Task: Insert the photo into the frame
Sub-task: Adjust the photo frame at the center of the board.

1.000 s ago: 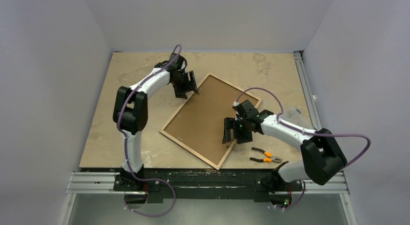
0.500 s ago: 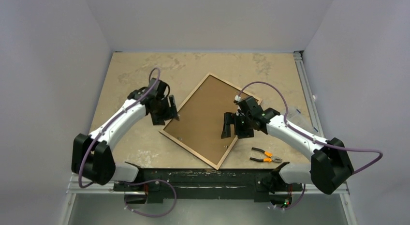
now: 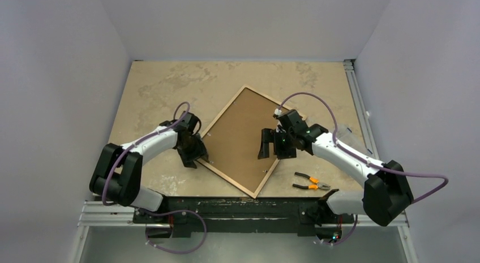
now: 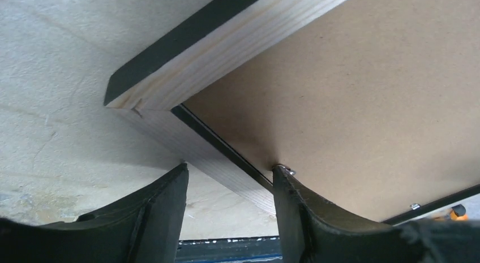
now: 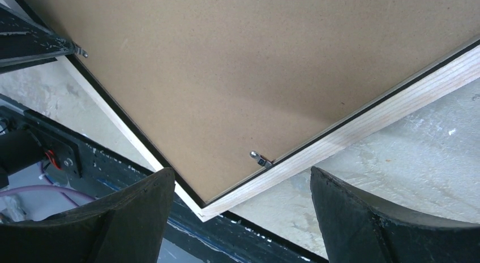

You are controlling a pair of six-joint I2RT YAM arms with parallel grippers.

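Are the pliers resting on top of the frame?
No, the pliers lie on the table, apart from the frame, off its near right rail.

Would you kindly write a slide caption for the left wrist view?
Left gripper open astride a rail of the frame near its corner, brown backing board fitted.

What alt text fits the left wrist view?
Close-up of one corner of the frame, pale wood rails with a black edge, lying back up on the beige table with the brown backing board inside it. The left arm's two black fingers straddle the nearer rail from the picture's bottom edge; contact cannot be told.
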